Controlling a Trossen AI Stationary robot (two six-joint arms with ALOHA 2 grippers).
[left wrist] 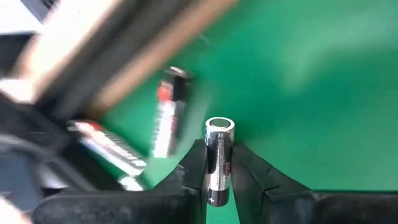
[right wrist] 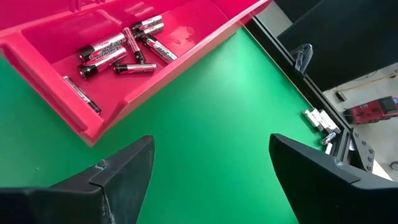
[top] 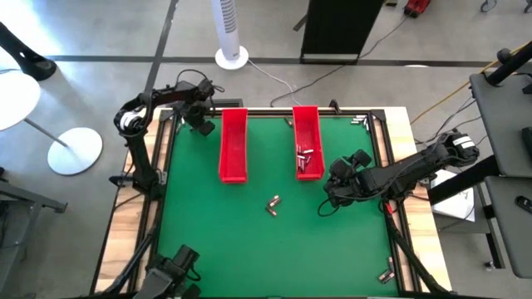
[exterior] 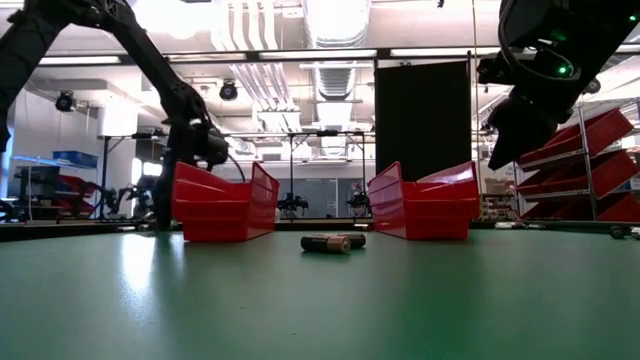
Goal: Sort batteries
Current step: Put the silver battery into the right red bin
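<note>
Gripping one silvery battery (left wrist: 219, 158) end-up between its two dark fingers (left wrist: 194, 165), the left gripper (top: 202, 122) sits at the far left corner of the table (top: 274, 249), just beside the left red tray (top: 233, 145). Its jaws are pinching the cell at mid-body, and two more batteries (left wrist: 168, 118) lie loose on the green mat just beyond it. To do this step well, lift straight up before swinging, so the held cell does not knock those neighbours, then carry it over the tray's wall and lower it close to the floor of the tray before letting go, so it does not bounce out. The left tray looks empty from above, while the right red tray (top: 307, 141) holds a cluster of sorted batteries (right wrist: 121, 53). Check the cell's size against that cluster before choosing a tray. The right gripper (top: 337, 189) hovers near the right tray with jaws spread wide and nothing between them. A loose pair of batteries (top: 273, 204) waits mid-table.
</note>
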